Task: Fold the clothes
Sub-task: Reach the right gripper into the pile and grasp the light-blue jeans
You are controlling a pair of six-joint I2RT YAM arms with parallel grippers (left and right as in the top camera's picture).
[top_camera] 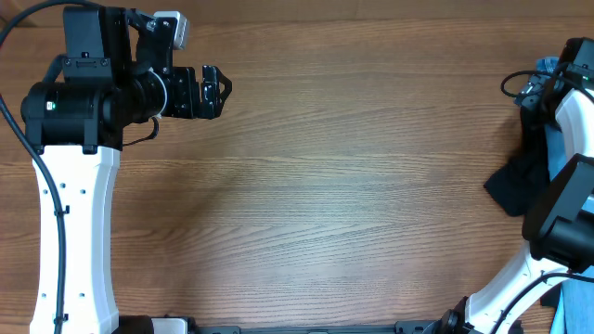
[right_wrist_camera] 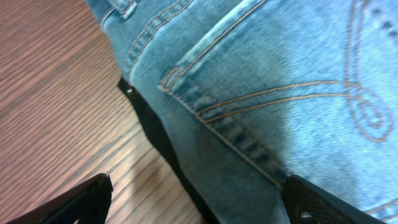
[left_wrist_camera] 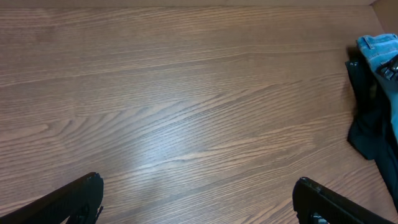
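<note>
The light-blue denim jeans (right_wrist_camera: 267,81) fill the right wrist view, a stitched back pocket facing up, lying on a black garment (right_wrist_camera: 155,137) at the table's right edge. My right gripper (right_wrist_camera: 199,199) is open just above the jeans, holding nothing. In the overhead view only a bit of the jeans (top_camera: 546,67) shows beside the right arm. They also show at the far right of the left wrist view (left_wrist_camera: 379,50). My left gripper (left_wrist_camera: 196,196) is open and empty over bare wood; it sits at the far left in the overhead view (top_camera: 215,89).
A black garment (top_camera: 520,181) lies on the table at the right under the right arm, also in the left wrist view (left_wrist_camera: 367,118). The wooden table (top_camera: 353,186) spans the middle. The left arm's white link (top_camera: 74,241) runs down the left side.
</note>
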